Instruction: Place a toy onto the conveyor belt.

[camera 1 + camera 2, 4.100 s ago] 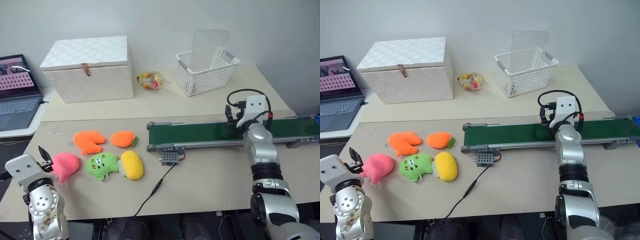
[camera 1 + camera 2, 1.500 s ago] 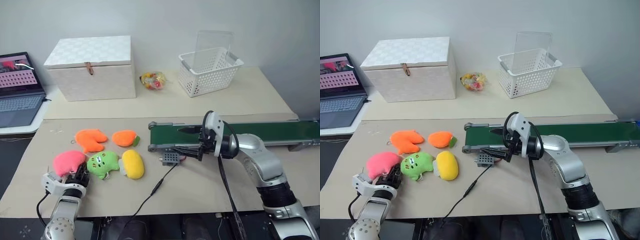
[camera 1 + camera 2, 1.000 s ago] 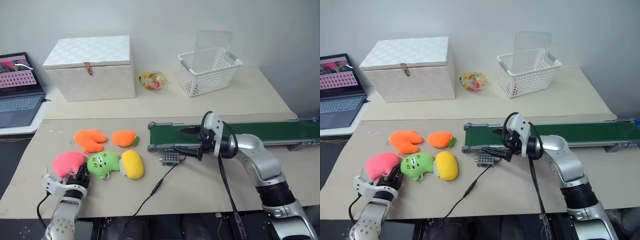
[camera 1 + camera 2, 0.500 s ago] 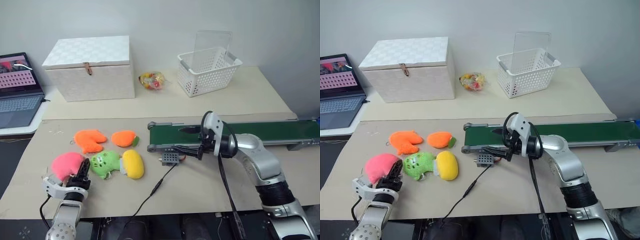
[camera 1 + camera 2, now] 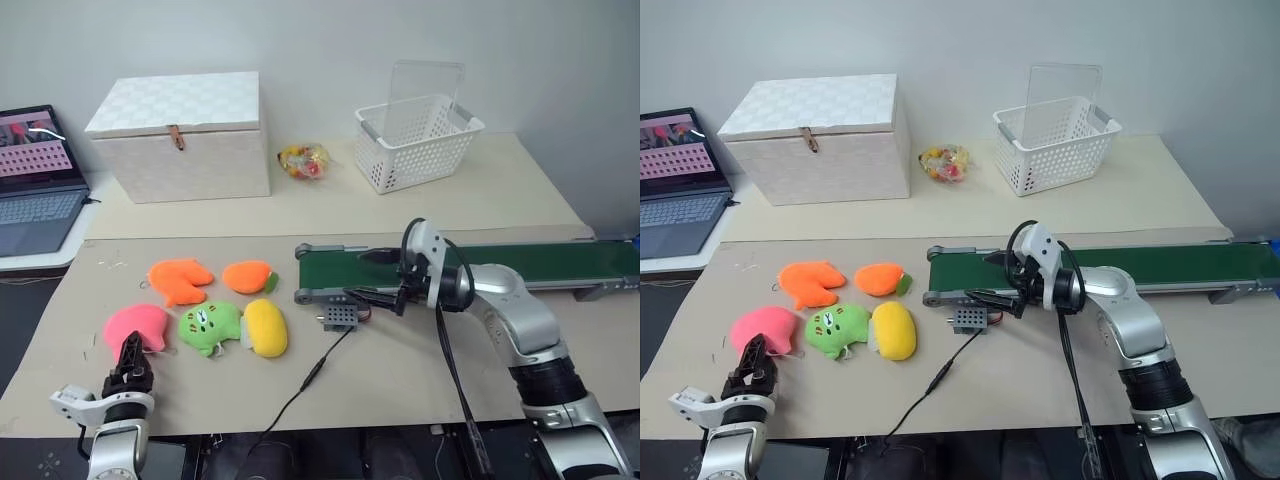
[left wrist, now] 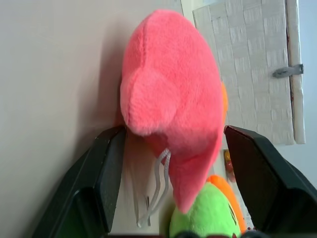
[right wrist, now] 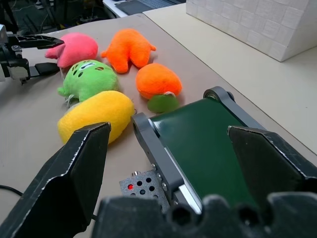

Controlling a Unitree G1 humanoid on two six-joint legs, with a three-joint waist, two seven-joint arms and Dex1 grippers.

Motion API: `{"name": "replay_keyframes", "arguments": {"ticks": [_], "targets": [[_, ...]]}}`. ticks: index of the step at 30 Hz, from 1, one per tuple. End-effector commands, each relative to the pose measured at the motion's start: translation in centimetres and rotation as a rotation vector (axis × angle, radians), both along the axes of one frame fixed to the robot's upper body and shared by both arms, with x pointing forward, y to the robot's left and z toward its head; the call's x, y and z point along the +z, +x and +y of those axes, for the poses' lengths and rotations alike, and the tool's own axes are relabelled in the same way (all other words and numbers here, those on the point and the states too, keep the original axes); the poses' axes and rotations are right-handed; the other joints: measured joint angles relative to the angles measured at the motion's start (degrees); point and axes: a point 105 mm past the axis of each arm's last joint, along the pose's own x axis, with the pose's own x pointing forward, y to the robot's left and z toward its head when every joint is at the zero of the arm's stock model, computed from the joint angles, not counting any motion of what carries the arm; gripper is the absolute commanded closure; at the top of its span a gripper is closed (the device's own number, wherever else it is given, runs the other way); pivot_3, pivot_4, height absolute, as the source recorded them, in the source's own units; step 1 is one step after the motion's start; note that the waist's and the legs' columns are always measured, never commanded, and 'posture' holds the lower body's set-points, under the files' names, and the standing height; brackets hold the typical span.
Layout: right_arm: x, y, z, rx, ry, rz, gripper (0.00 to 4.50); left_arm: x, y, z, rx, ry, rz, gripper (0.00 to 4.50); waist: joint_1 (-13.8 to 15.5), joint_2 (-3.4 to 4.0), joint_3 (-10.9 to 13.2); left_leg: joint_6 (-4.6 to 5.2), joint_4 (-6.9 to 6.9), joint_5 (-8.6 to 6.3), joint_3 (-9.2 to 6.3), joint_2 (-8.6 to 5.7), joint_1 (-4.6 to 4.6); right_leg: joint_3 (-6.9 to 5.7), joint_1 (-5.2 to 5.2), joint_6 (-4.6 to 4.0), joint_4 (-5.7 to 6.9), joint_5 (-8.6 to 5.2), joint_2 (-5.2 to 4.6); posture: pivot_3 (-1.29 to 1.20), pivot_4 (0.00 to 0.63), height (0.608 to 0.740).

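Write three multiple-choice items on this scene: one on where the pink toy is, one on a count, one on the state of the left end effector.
1. Where is the pink plush toy?
A. on the conveyor belt
B. on the table beside the green plush
C. in the white basket

2. How many orange plush toys lie on the table?
A. two
B. four
C. none

3. The left end effector is:
A. shut on the pink toy
B. open, the toy not gripped
C. shut on the yellow plush

Answers:
1 B, it lies next to the green plush, off the conveyor belt.
2 A, two orange plush toys.
3 B, its fingers stand apart either side of the toy.
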Motion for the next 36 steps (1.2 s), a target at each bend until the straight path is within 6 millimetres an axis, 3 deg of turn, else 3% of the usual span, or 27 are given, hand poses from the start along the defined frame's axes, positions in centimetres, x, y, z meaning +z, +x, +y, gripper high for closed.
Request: {"name": "replay_keyframes", "arguments": {"ticks": [1, 9, 13, 14, 16, 22, 24, 26, 28, 30, 32, 34, 36], "targets": [[1.6, 0.2, 0.1, 0.013, 0.019, -0.067, 0.00, 0.4, 0.3, 0.5, 0.012, 0.010, -0.002, 1.13, 0.0, 0.00, 0.0, -0.02, 0.00, 0.01, 0.00, 0.00, 0.00, 0.00, 0.00, 0.00, 0.00, 0.00, 0.00, 0.00, 0.150, 0.740], [1.5, 0.2, 0.2, 0.004, 0.024, -0.067, 0.00, 1.1, 1.1, 0.4, 0.006, -0.001, -0.031, 1.13, 0.0, -0.01, 0.0, -0.10, 0.00, 0.06, 0.00, 0.00, 0.00, 0.00, 0.00, -0.01, 0.00, 0.00, 0.00, 0.00, 0.150, 0.740], [1.4, 0.3, 0.1, -0.007, 0.022, -0.067, 0.00, 0.9, 1.0, 0.4, 0.009, -0.005, -0.025, 1.99, 0.0, -0.02, 0.0, -0.11, -0.01, 0.06, 0.00, 0.00, -0.01, 0.00, -0.02, -0.01, -0.01, 0.00, 0.00, 0.00, 0.150, 0.740], [1.4, 0.4, 0.0, -0.010, 0.020, -0.067, 0.00, 0.8, 1.0, 0.4, 0.008, -0.007, -0.024, 2.54, 0.0, -0.02, 0.0, -0.11, -0.01, 0.06, 0.00, 0.00, -0.01, 0.00, -0.02, -0.01, -0.02, 0.00, 0.00, 0.00, 0.150, 0.740], [1.4, 0.4, 0.0, -0.012, 0.019, -0.066, 0.00, 0.8, 1.0, 0.3, 0.007, -0.008, -0.024, 3.19, 0.1, -0.02, 0.0, -0.11, 0.00, 0.06, 0.00, 0.00, -0.01, 0.00, -0.01, -0.01, -0.01, 0.00, 0.00, 0.00, 0.150, 0.740], [1.1, 0.6, 0.2, -0.014, 0.013, -0.065, 0.00, 0.6, 1.1, 0.7, 0.021, 0.022, 0.007, 3.19, 0.0, -0.03, 0.0, -0.12, 0.00, 0.06, 0.00, 0.00, -0.01, 0.00, -0.01, -0.01, 0.00, 0.00, 0.01, 0.00, 0.150, 0.740], [1.1, 0.6, 0.2, -0.014, 0.013, -0.064, 0.00, 1.7, 1.3, 1.0, 0.039, 0.064, -0.009, 3.19, 0.0, -0.03, 0.0, -0.12, 0.00, 0.06, 0.00, 0.00, 0.00, 0.00, -0.01, -0.01, 0.00, 0.00, 0.01, 0.00, 0.150, 0.740], [1.1, 0.7, 0.2, -0.015, 0.013, -0.062, 0.00, 4.9, 1.4, 1.8, 0.105, 0.210, -0.026, 3.19, 0.0, -0.15, 0.1, -0.13, 0.00, 0.07, 0.00, 0.00, -0.01, 0.00, -0.01, -0.02, 0.00, 0.00, 0.01, 0.00, 0.150, 0.740], [1.0, 0.7, 0.1, -0.017, 0.012, -0.061, 0.00, 8.2, 1.2, 3.0, 0.215, 0.495, 0.062, 3.19, 0.1, -0.40, 0.2, -0.18, 0.00, 0.09, 0.00, 0.03, -0.01, 0.00, -0.01, -0.04, -0.01, 0.02, 0.02, 0.00, 0.150, 0.740], [0.9, 0.7, 0.0, -0.020, 0.013, -0.056, 0.00, 11.9, 1.7, 2.6, 0.288, 0.832, 0.165, 3.19, 0.1, -0.44, 0.2, -0.24, -0.01, 0.11, 0.00, 0.04, -0.01, 0.00, 0.00, -0.08, -0.05, 0.05, 0.04, 0.00, 0.150, 0.740], [0.8, 0.7, 0.0, -0.023, 0.012, -0.054, 0.00, 13.8, 2.0, 2.1, 0.355, 1.056, 0.262, 3.19, 0.2, -0.44, 0.2, -0.25, -0.02, 0.11, 0.02, 0.01, -0.02, 0.03, 0.01, -0.10, -0.07, 0.06, 0.04, 0.00, 0.150, 0.740], [0.7, 0.8, 0.0, -0.028, 0.018, -0.050, 0.00, 16.0, 3.2, 0.1, 0.366, 1.358, 0.285, 3.19, 0.3, -0.42, 0.2, -0.24, -0.04, 0.11, 0.02, -0.02, -0.02, 0.04, 0.03, -0.10, -0.09, 0.06, 0.01, 0.00, 0.150, 0.740], [0.7, 0.8, 0.0, -0.035, 0.022, -0.051, 0.00, 18.1, 5.2, -3.2, 0.352, 1.741, 0.272, 3.19, 0.3, -0.42, 0.2, -0.23, -0.08, 0.11, 0.03, -0.04, -0.02, 0.05, 0.01, -0.10, -0.08, 0.06, 0.02, 0.00, 0.150, 0.740]]}}
